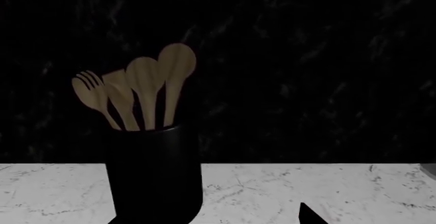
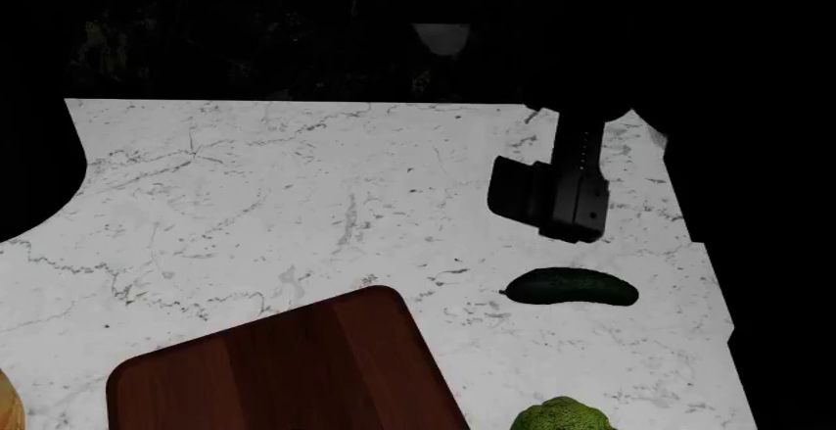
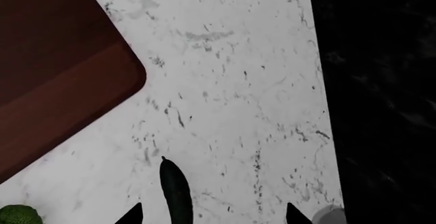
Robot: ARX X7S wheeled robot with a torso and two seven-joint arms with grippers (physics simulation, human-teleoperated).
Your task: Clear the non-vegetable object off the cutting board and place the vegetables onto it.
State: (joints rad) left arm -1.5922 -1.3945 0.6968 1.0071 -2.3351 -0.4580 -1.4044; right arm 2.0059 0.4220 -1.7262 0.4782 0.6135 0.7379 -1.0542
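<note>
Above the counter's right side, the right pincer (image 2: 549,205) hangs clear of the marble, its dark body just behind the cucumber. From the right wrist view its two fingertips (image 3: 131,215) stand well apart, one on either side of the cucumber (image 3: 175,191), with nothing between them touching; it holds nothing. The cucumber (image 2: 571,287) lies flat on the white marble counter (image 2: 288,205), near the right edge and roughly parallel to the front edge. Closer to the front edge, the light green broccoli head (image 2: 562,416) sits on the counter, partly cut off by the head view's border; it also shows in the right wrist view (image 3: 19,215). To their left, the cutting board (image 2: 281,371) rests at an angle at the front of the counter, its visible surface bare, well apart from the cucumber.

Only a dark tip of the left pincer (image 1: 310,215) shows in its own wrist view, so its opening cannot be told. It faces a black holder (image 1: 154,173) of wooden utensils (image 1: 146,89) standing on the counter against a dark wall.
</note>
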